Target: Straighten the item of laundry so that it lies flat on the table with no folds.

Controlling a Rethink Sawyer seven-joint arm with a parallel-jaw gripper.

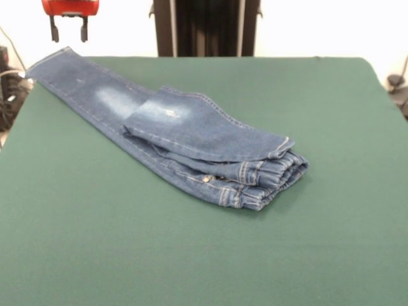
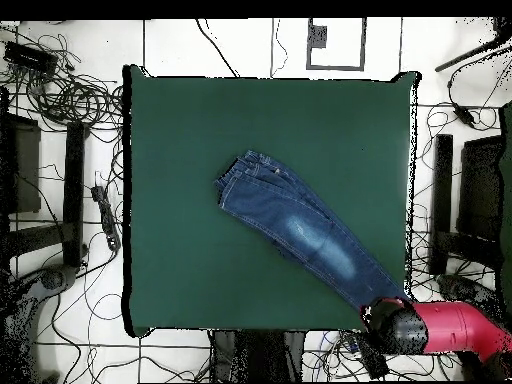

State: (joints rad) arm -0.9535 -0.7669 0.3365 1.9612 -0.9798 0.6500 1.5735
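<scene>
Denim jeans (image 1: 191, 137) lie doubled over on the green table (image 1: 127, 255), bare cloth all round.
Gripper (image 1: 69, 29) hangs open and empty above one leg's hem at the table edge; the waistband lies far from the fingers (image 1: 55, 30).

This looks like a robotics lab. A green cloth worktop (image 2: 200, 280) stands on a white tiled floor (image 2: 180, 50). Tangled black cables (image 2: 75, 95) and dark equipment stands (image 2: 72, 190) surround it.

The jeans (image 1: 191, 143) are lying folded on the green table (image 1: 204, 255), one faded leg doubled back over toward the gathered waistband. The other leg is stretching out straight, its cuff hanging just past the table's corner.
</scene>
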